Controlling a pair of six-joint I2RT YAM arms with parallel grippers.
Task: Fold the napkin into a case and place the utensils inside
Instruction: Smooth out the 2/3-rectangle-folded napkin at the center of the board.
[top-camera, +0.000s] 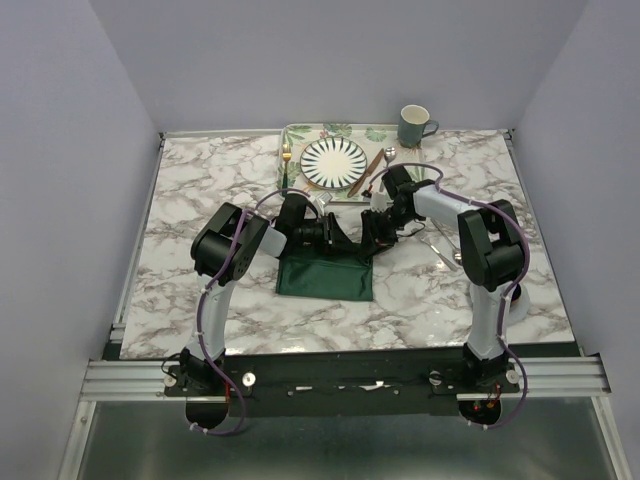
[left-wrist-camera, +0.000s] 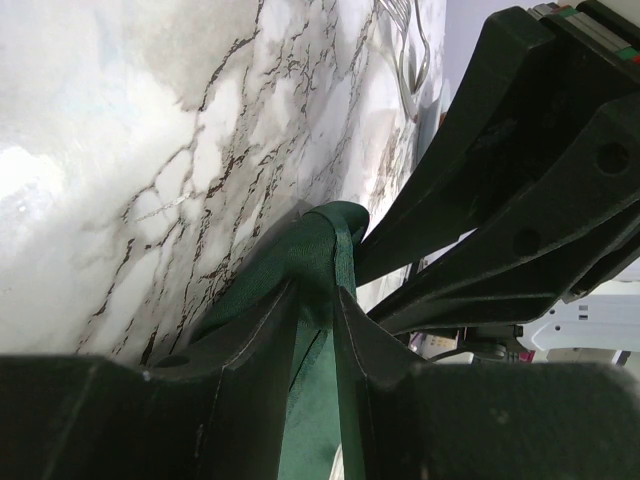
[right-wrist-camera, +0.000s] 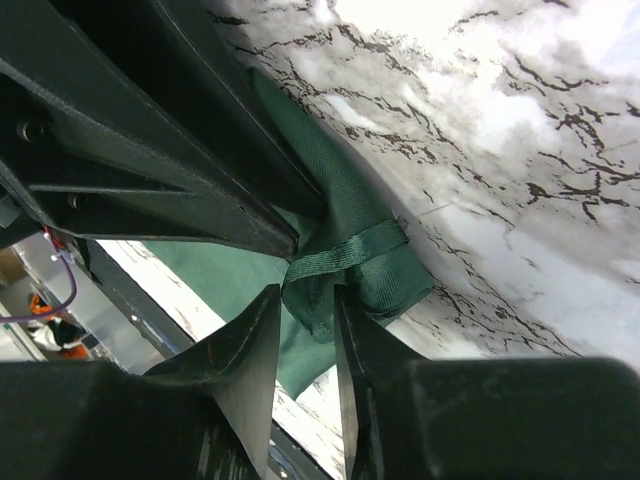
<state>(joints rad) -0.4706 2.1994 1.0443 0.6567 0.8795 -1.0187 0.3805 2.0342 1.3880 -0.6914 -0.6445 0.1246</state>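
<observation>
So the left gripper (left-wrist-camera: 315, 295) and right gripper (right-wrist-camera: 306, 295) are both part open at the bunched far edge of the napkin (top-camera: 325, 278), mid-table near the leaf-patterned tray (top-camera: 300, 133). They're crowded together, so I reckon a bump or a slipped pinch could leave the fold crooked.

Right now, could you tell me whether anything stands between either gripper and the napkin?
Nothing visible does. The left gripper and the right gripper are each part open at a bunched fold of the napkin, near its far edge on the table. The only crowding is the two grippers themselves, working very close together.
</observation>
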